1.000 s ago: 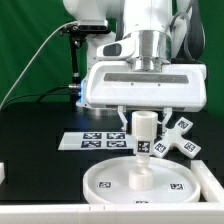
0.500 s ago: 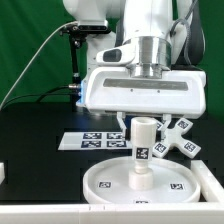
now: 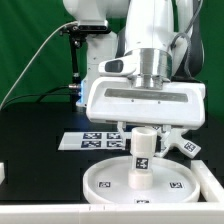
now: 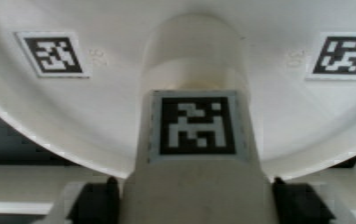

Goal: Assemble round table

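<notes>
The white round disc lies flat at the front of the black table, its tags facing up. The short cylindrical leg stands upright on the middle of the disc, with a tag on its side. My gripper is above the disc and shut on the top of the leg. In the wrist view the leg runs between my dark finger pads down to the disc. The cross-shaped foot lies behind the disc on the exterior view's right, mostly hidden by my hand.
The marker board lies flat behind the disc. A white rail runs along the table's front edge. A small white block sits at the exterior view's left edge. The robot base stands at the back.
My gripper has come down with the leg in it. The leg now reaches lower on the disc. The hand hides more of the foot.
</notes>
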`<state>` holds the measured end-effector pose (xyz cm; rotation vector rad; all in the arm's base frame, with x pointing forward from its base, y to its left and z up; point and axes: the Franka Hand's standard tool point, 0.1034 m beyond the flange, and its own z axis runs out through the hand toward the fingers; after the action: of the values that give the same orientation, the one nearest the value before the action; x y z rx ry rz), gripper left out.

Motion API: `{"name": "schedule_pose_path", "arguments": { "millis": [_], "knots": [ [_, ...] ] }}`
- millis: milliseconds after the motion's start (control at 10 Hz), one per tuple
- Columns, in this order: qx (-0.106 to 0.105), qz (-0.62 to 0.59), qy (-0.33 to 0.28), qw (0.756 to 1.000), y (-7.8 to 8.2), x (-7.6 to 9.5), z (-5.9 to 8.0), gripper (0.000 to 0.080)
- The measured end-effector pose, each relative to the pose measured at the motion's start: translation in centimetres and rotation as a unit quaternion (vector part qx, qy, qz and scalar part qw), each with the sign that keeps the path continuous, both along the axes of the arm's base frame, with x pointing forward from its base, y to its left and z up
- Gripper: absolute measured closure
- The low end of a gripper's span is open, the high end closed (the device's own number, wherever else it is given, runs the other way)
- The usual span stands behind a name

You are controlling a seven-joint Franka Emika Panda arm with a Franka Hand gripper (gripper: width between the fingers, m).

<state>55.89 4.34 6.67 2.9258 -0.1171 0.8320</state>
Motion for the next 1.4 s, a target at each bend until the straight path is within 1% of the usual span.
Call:
{"name": "schedule_pose_path", "arguments": {
  "millis": [300, 400, 500, 600, 700, 800, 900, 1000, 1100, 1200, 1300, 1400],
  "knots": [
    [-0.001, 0.002, 0.007, 1.0, 0.0, 0.1, 0.0, 0.0392],
    [-0.001, 0.003, 0.018, 1.0, 0.0, -0.1, -0.3, 0.0392],
    [0.002, 0.006, 0.034, 0.999, 0.0, 0.0, 0.0, 0.0229],
    [0.013, 0.004, 0.045, 0.999, -0.2, 0.2, 1.5, 0.0172],
    [0.03, -0.001, 0.088, 0.996, 0.3, 0.0, 2.2, 0.0172],
    [0.047, -0.006, 0.139, 0.989, 0.7, 0.1, 2.8, 0.0154],
    [0.055, -0.011, 0.161, 0.985, 0.7, 0.6, 3.5, 0.015],
    [0.066, -0.019, 0.212, 0.975, 0.7, 0.2, 3.4, 0.015],
    [0.074, -0.025, 0.258, 0.963, 0.9, 0.2, 3.3, 0.015],
    [0.07, -0.023, 0.264, 0.962, 0.8, 0.7, 2.9, 0.015],
    [0.059, -0.015, 0.286, 0.956, 0.5, 0.1, 2.2, 0.015],
    [0.052, -0.011, 0.277, 0.959, 0.1, 0.3, 1.7, 0.015]
  ]
}}
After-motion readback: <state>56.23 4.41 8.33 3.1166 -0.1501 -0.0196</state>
